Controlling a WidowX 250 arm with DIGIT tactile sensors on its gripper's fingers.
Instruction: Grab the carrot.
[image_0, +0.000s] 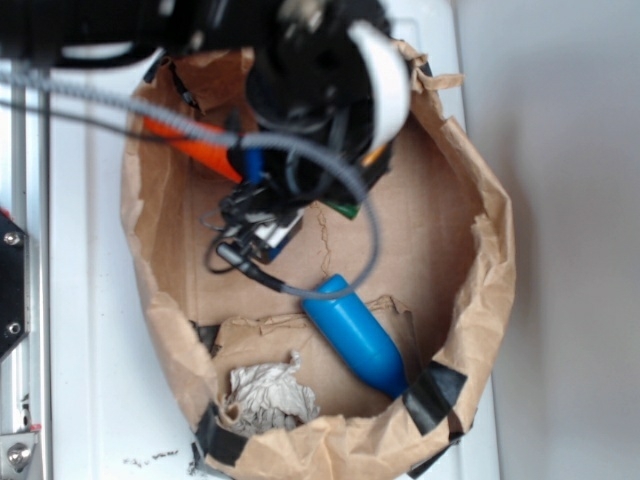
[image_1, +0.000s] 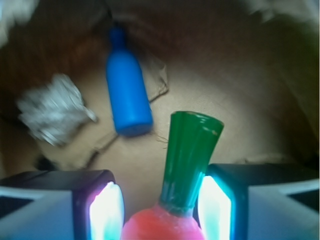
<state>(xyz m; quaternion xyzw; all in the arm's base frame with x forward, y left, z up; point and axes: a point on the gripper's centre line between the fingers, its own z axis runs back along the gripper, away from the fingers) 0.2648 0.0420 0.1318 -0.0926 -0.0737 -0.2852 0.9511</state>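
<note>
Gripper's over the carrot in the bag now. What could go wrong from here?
1. The gripper straddles the carrot near its narrow green stem, with a visible gap on the left pad side. Closing there may pinch only the stem and let the glossy body slip or pivot.
2. The loose cable hangs inside the paper bag; it might snag on the wall or drag across the blue bottle during a lift.

A white tabletop (image_0: 90, 300) shows around the paper bag. A plain grey wall (image_0: 570, 150) runs from 12 to 6 o'clock on the right side.
</note>
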